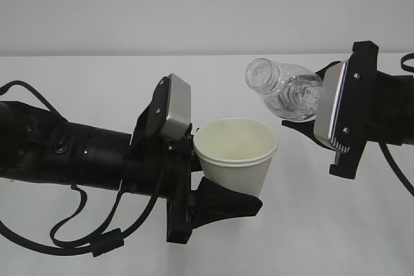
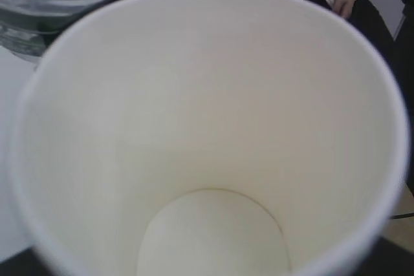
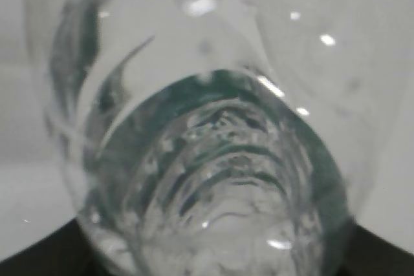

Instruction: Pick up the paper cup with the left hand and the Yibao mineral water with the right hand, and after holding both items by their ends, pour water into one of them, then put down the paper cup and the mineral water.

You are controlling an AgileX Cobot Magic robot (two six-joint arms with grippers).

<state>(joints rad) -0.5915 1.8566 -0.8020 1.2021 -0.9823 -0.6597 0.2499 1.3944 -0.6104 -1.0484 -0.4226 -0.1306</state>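
Cup: the small white tapered paper cup [image 1: 235,153] with a rolled rim is held off the white tabletop [image 1: 97,88] near the middle of the exterior view, upright, mouth open to the top.
Left hand: the black left gripper [image 1: 217,192] pinches the cup low on its wall, jaws closed on its lower end.
Cup handling: likely very light and soft-walled – a hard squeeze would crease it, so the stiffer base (where it is held) looks the safest place.
Cup contents: the pale cream inside looks dry and empty in the left wrist view.
Bottle: the small clear ribbed plastic Yibao mineral water bottle [image 1: 284,92] is tilted, its uncapped mouth pointing left and a little above the cup's rim, just beside it but not touching.
Right hand: the black right gripper [image 1: 323,117] clamps the bottle's bottom end; jaw tips stick out past its grey plate.
Bottle handling: thin, smooth plastic – probably slippery and easily dented.
Bottle contents: some water sits in the lower body (amount unclear); no stream shows.
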